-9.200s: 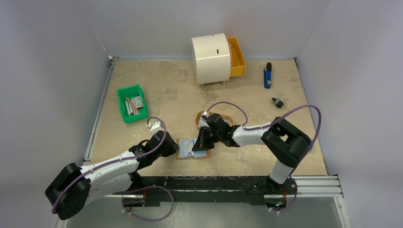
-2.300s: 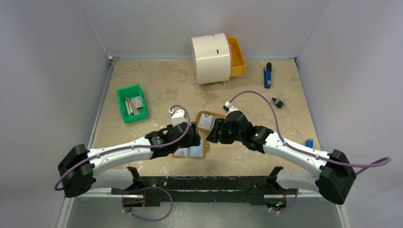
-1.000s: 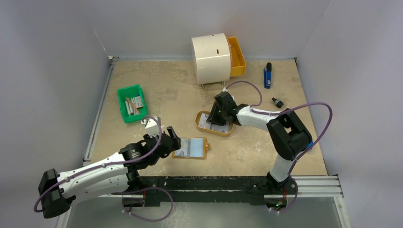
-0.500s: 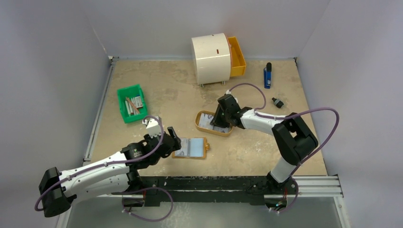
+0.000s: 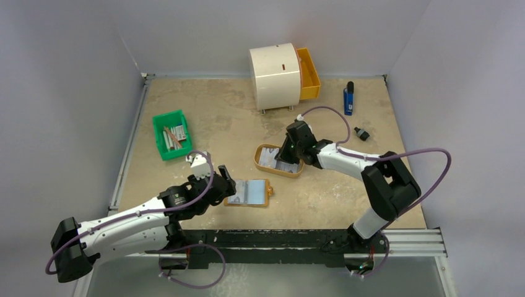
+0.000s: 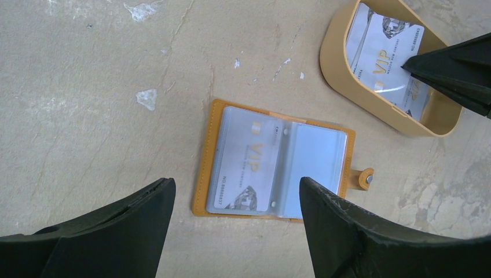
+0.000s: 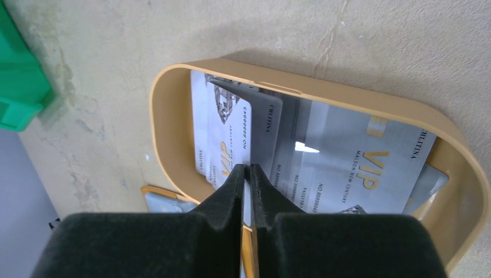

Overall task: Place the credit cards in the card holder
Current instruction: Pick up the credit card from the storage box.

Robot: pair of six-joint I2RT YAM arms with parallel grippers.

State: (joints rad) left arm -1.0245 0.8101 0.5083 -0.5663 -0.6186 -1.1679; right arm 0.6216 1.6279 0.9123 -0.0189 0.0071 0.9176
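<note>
Where the left gripper [image 6: 235,184] hovers with its jaws wide apart, the card holder [image 6: 278,165] lies open and flat straight ahead of the gap between them, touched by neither finger. 1 card sits in its left clear sleeve; the right sleeve looks bare. Bare table [image 6: 87,87] runs round all 4 of the holder's edges, widest to the left of the jaws, and its snap tab [image 6: 365,178] sticks out past the right edge. Ahead and to the right of those jaws stands the oval tan tray [image 6: 333,69], apart from the holder's far right corner. The credit cards [image 7: 347,168] lie overlapped inside it, hemmed in by the raised rim; 1 of them looks tilted up. The right gripper [image 7: 246,169] reaches inside the rim, its jaws pressed together at that card's lower edge. Whether they pinch it, I cannot tell.
</note>
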